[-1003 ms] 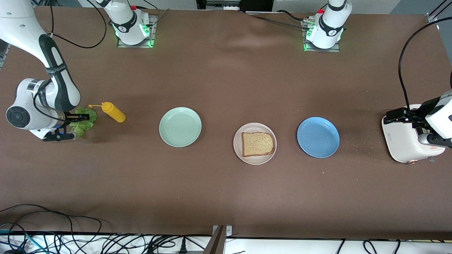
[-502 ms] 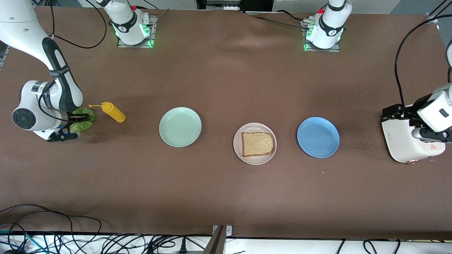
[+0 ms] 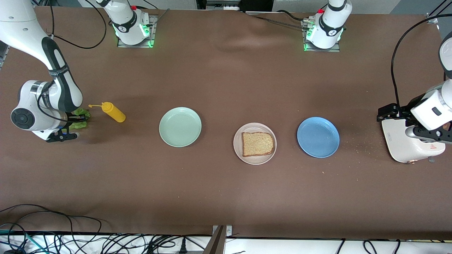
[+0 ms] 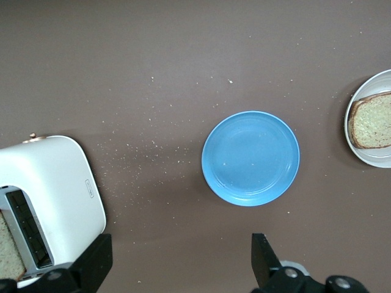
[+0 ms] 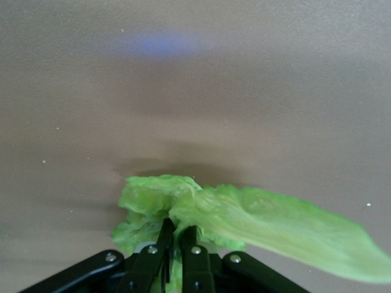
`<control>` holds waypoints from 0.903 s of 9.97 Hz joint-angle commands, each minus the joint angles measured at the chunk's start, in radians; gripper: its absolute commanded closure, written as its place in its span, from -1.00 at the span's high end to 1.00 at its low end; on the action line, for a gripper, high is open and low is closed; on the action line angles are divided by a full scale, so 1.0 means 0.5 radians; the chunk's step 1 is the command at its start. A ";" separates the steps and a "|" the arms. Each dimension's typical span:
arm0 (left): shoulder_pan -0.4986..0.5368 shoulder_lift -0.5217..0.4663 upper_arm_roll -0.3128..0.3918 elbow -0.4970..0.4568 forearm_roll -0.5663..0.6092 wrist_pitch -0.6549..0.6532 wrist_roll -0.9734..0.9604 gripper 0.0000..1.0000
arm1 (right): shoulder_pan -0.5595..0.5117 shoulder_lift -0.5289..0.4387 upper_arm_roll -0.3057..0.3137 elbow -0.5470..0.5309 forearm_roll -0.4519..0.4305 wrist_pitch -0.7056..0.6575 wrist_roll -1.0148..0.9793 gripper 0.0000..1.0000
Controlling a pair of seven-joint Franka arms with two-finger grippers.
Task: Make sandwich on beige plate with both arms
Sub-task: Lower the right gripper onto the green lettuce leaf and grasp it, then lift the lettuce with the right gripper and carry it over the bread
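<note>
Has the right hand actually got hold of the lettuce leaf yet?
Touching. The right wrist view shows the right hand with its fingers pinched together on the lettuce leaf, whose free end hangs over the table.

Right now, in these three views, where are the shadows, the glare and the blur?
Front view: sharp, even light; a soft shadow lies under the right gripper near the lettuce. Left wrist view: sharp, crumbs show clearly; the blue plate has mild sheen. Right wrist view: the lettuce is soft and blurred at its tip; a bluish glare patch and a dark shadow mark the table.
</note>
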 commanded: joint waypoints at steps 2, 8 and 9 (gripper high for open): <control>0.003 -0.048 -0.009 0.028 0.065 0.007 0.007 1.00 | -0.001 -0.110 0.021 0.162 -0.027 -0.142 -0.104 -1.00; 0.003 -0.042 -0.009 0.034 0.066 0.007 0.007 1.00 | 0.093 -0.169 0.429 1.076 0.089 -1.319 0.136 -1.00; -0.003 -0.039 -0.009 0.034 0.066 0.007 0.007 1.00 | 0.152 -0.169 0.499 1.143 0.169 -1.424 0.372 -1.00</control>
